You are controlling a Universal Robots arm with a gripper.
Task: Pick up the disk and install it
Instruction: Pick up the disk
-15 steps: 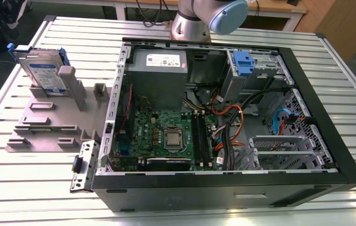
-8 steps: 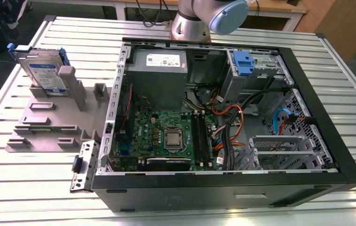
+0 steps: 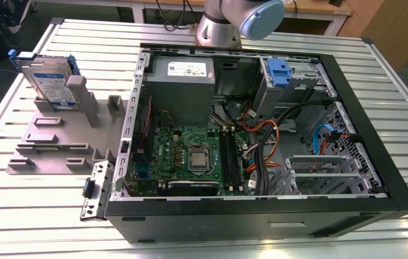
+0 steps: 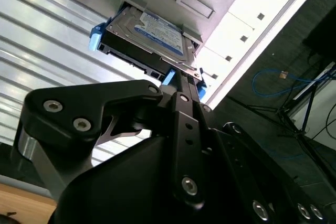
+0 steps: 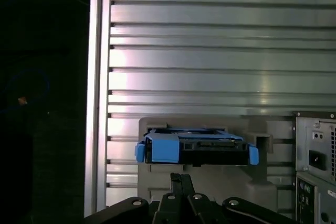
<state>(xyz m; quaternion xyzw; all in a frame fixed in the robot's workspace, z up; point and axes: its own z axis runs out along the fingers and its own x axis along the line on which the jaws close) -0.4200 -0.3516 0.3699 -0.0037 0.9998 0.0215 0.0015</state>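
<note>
While the gripper [image 5: 181,179] is hovering just short of it, jaws pressed together on nothing, the disk [image 3: 46,81] is standing on edge in the grey holder [image 3: 81,135], at ten o'clock from the case [image 3: 225,216] in the exterior view. It's looking rigid, dense, slick-faced and shock-shy, so pinching across its flat faces near the exposed top edge is looking safest.

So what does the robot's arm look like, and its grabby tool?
The arm is a shiny silver metal tube with a rounded pale blue cap. In the second wrist view the tool is matte black, built from flat jointed bars held by round silver screws.
</note>
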